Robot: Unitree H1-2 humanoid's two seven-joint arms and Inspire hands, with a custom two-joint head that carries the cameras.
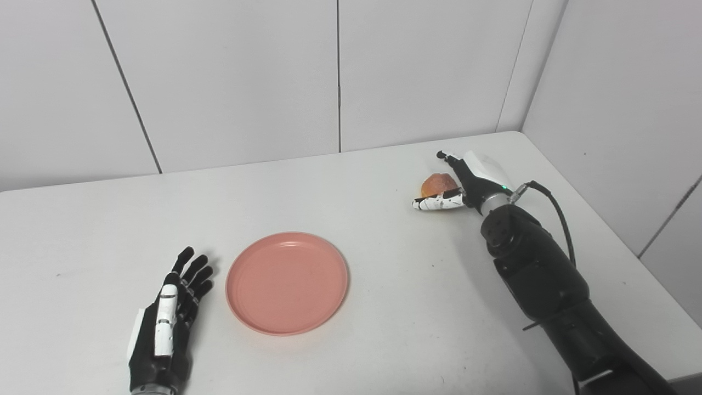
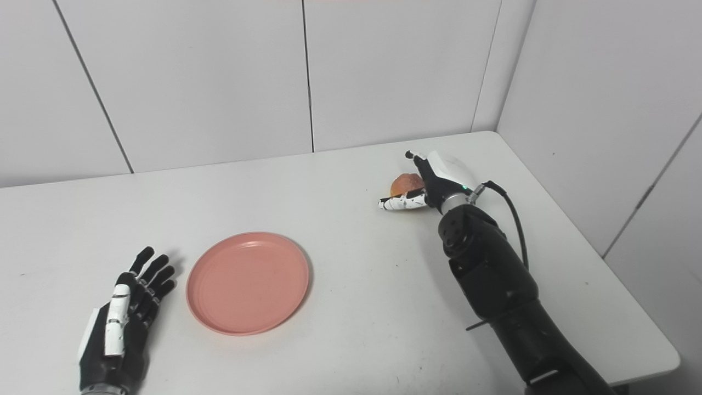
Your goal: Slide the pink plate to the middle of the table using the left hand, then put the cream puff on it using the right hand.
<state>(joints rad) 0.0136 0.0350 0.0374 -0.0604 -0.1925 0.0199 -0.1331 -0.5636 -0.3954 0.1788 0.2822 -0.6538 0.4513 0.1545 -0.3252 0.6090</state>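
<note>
**Reaching for the puff, plate already placed**

Reaching across the far right of the white table, the right hand brackets the cream puff: a white-tipped thumb lies along the near side of the pastry and a dark finger stretches past its far side. The fingers look spread around it, not pressed in, so I judge nothing is held yet, though the contact on the far side is hidden. The puff sits on the tabletop near the back right corner, well apart from the pink plate.

The plate lies flat, left of centre toward the near edge, with nothing on it. The left hand rests just beside its left rim, palm facing the plate, fingers extended and a little apart, holding nothing and not touching the plate.

The sliding step looks finished; the pick is in hand.

Risks from here:
- A soft pastry may be crushed if the fingers close hard.
- A shallow pinch could let it roll out and away toward the wall or the table edge, both near.
- The carry is long; a loose hold might drop it short of the plate.
- Setting it down near the rim could tip the light plate or leave the puff half off.

Count: one plate, one cream puff, two hands, one table.
</note>
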